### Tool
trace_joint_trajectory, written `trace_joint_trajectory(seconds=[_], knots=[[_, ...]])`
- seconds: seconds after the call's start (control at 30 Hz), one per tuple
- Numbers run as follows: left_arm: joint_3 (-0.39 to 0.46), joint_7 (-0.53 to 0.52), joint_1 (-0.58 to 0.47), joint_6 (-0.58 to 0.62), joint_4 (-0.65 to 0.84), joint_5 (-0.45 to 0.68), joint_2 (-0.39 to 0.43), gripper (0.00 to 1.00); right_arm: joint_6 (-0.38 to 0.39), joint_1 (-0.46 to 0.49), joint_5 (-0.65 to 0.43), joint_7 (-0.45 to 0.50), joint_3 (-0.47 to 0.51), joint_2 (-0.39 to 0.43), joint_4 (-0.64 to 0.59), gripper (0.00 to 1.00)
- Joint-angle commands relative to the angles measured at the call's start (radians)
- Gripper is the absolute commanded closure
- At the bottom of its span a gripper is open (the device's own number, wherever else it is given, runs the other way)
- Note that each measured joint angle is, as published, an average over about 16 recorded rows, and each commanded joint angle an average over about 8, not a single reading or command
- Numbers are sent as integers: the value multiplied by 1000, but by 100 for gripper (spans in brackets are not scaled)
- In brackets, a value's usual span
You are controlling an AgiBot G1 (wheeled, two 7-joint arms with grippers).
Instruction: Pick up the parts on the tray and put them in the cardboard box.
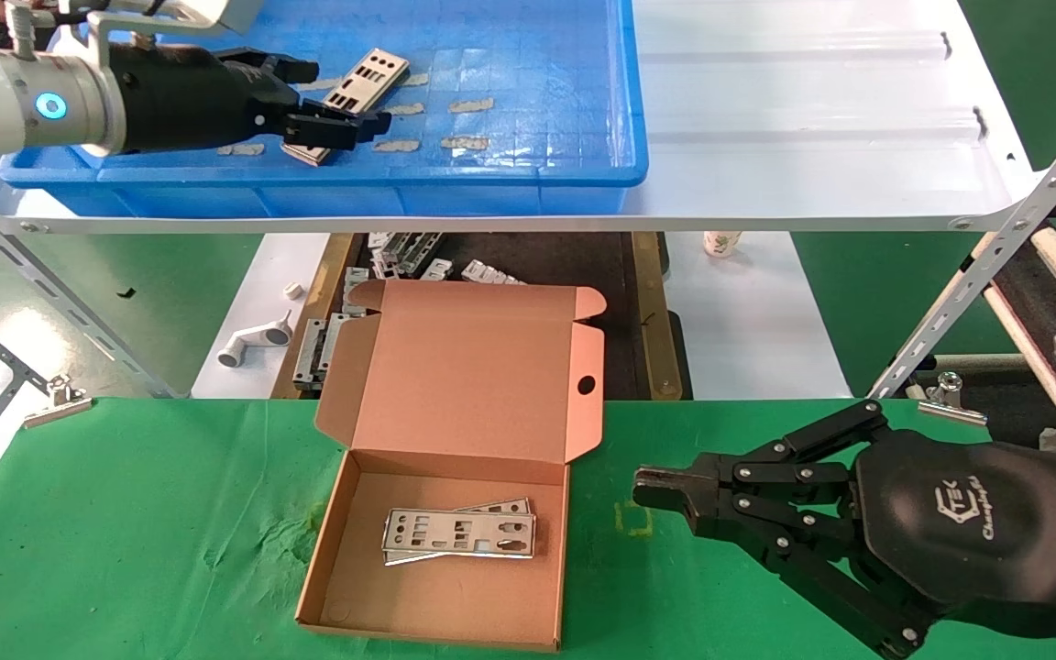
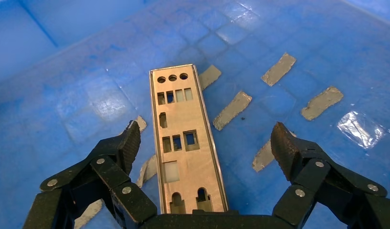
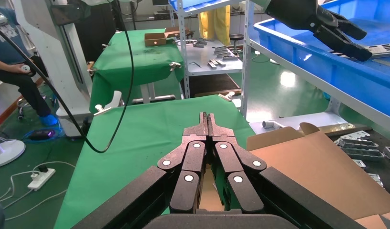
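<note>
A silver-grey punched part (image 1: 365,78) lies on the floor of the blue tray (image 1: 308,174) on the shelf at the back left. My left gripper (image 1: 345,94) is open over it. In the left wrist view the part (image 2: 183,138) lies lengthwise between the spread fingertips (image 2: 132,138), touching neither, and the left gripper (image 2: 206,131) is empty. The cardboard box (image 1: 473,367) stands open on the green table with two parts (image 1: 459,533) inside. My right gripper (image 1: 643,486) is shut and empty, low over the table right of the box; it also shows in the right wrist view (image 3: 207,117).
The tray sits on a white metal shelf (image 1: 812,137) with slanted perforated struts (image 1: 977,275). Below it lie a white plastic fitting (image 1: 253,344) and several loose metal parts (image 1: 418,257). Tan tape patches (image 2: 279,69) dot the tray floor. Metal clips (image 1: 56,399) hold the green cloth.
</note>
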Motion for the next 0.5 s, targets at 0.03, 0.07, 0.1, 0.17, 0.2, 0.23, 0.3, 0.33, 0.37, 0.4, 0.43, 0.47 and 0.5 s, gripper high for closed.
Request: trace_joint_trajectory(seconds=[0.03,0.07,0.1,0.17,0.2,0.23,0.3,0.33,0.37,0.4,0.43,0.47,0.5], knots=[[0,2,0,-9,11,-1,6,100,0,0,0,0,0,0,0,100],[-1,4,0,-11,14,-1,8,100,0,0,0,0,0,0,0,100],[-2,5,-1,-13,16,-2,9,100,0,0,0,0,0,0,0,100],[-3,8,-2,-15,21,-3,11,100,0,0,0,0,0,0,0,100],[-3,8,-2,-16,23,-4,13,100,0,0,0,0,0,0,0,100],[-3,8,-2,-17,26,-4,14,100,0,0,0,0,0,0,0,100],[-2,7,-1,-22,31,-3,17,100,0,0,0,0,0,0,0,100],[-2,6,-1,-25,34,-2,18,100,0,0,0,0,0,0,0,100],[-1,6,-1,-28,36,-1,20,100,0,0,0,0,0,0,0,100],[-1,5,0,-32,38,-1,21,100,0,0,0,0,0,0,0,100],[-1,5,0,-35,39,-1,22,100,0,0,0,0,0,0,0,100],[-1,5,0,-38,40,-1,23,100,0,0,0,0,0,0,0,100],[-2,6,1,-41,40,-2,23,100,0,0,0,0,0,0,0,100]])
